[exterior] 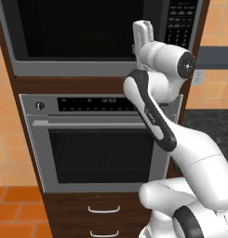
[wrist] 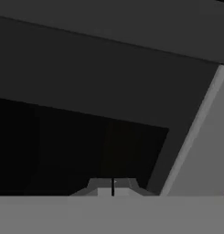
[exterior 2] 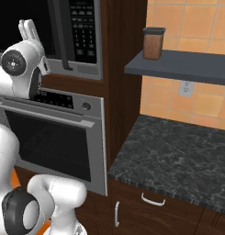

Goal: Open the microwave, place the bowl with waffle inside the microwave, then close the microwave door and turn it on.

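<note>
Hand view: tool clenched, empty, facing microwave door glass. Microwave closed, above oven. Oven clock digits legible; keypad labels too small to read.

Your arm rises from the base, bends at the elbow and reaches up and forward. The wrist points the pincer away from you. Its two fingertips seem pressed together, holding nothing.
</note>
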### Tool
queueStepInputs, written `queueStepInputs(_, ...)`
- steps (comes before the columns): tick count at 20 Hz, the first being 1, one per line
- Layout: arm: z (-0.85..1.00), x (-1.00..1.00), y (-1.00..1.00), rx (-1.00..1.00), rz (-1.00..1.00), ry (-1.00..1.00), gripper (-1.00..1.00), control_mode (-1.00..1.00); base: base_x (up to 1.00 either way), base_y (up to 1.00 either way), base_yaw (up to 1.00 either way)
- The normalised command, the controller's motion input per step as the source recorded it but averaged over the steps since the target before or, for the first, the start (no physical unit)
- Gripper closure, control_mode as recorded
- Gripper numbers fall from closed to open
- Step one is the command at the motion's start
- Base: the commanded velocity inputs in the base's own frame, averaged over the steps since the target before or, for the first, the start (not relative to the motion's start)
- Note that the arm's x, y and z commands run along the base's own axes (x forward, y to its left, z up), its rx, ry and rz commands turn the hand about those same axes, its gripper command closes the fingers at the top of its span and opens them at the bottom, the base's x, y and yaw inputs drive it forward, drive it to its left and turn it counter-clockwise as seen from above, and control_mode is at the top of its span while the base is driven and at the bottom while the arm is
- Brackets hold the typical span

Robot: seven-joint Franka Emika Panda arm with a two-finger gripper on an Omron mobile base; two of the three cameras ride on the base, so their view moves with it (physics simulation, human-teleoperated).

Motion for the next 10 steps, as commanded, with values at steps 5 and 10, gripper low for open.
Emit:
queueStepInputs(5, 0.40, -1.00, 0.13, 0.00, -0.01, -0.15, 1.00, -1.00, 0.00, 0.00, 0.00)
queueStepInputs(10, 0.55, -0.95, -0.31, -0.03, -0.21, 0.14, 1.00, -1.00, 0.00, 0.00, 0.00)
